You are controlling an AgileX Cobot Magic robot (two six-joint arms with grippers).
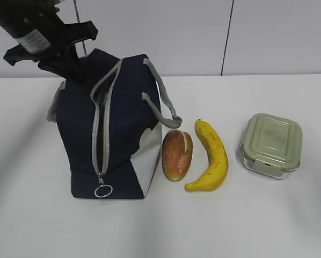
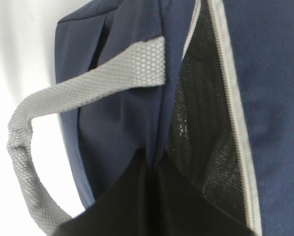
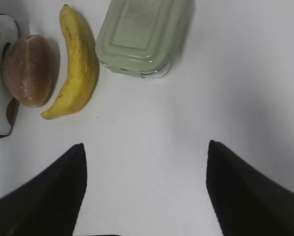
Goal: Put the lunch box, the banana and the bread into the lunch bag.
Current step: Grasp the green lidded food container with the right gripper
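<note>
My left claw (image 2: pixel 152 196) is pinched together at the far top edge of the lunch bag (image 1: pixel 117 129), beside its gaping zipper (image 2: pixel 230 113). My right claw (image 3: pixel 144 191) hangs spread apart over bare desk (image 3: pixel 186 123); ahead lie the lunch box (image 3: pixel 142 34), banana (image 3: pixel 78 69) and bread (image 3: pixel 29 69).

Left arm (image 1: pixel 34 32) enters from the upper left, slanting downward, its gripper (image 2: pixel 152 196) closed with fingers pressed together. Right gripper (image 3: pixel 144 189) hangs with jaws spread wide, nothing between them.
</note>
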